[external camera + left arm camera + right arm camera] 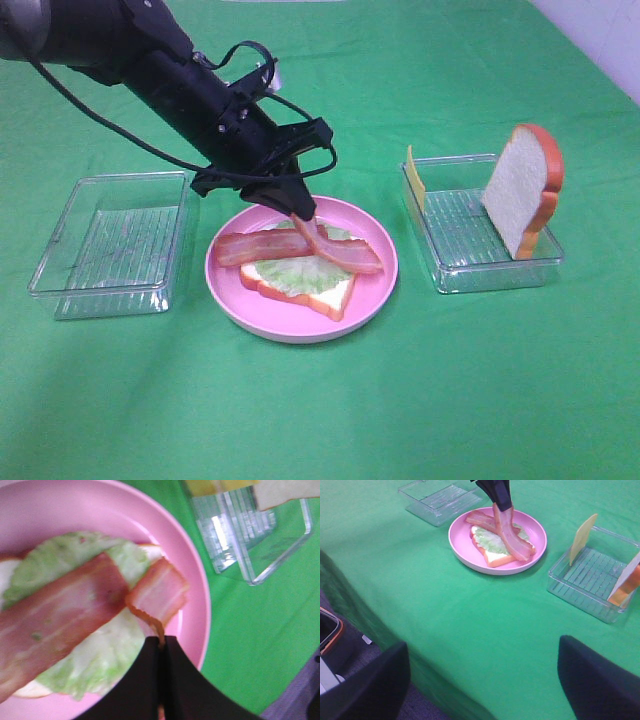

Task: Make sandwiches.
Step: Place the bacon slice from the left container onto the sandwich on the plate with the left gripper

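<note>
Exterior high view: the sandwich [310, 290] on the plate [378, 290] is half built, with one bread slice [335, 300], one lettuce [288, 276] and two bacon strips [255, 247], the second strip [345, 255] pinched in the left gripper [300, 210]. One cheese [414, 180] and one top slice [520, 190] wait in a tray [455, 272]; the right gripper [482, 650] gapes wide, empty.

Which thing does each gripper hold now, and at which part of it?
The left gripper pinches a bacon strip by one end. The right gripper holds nothing.
</note>
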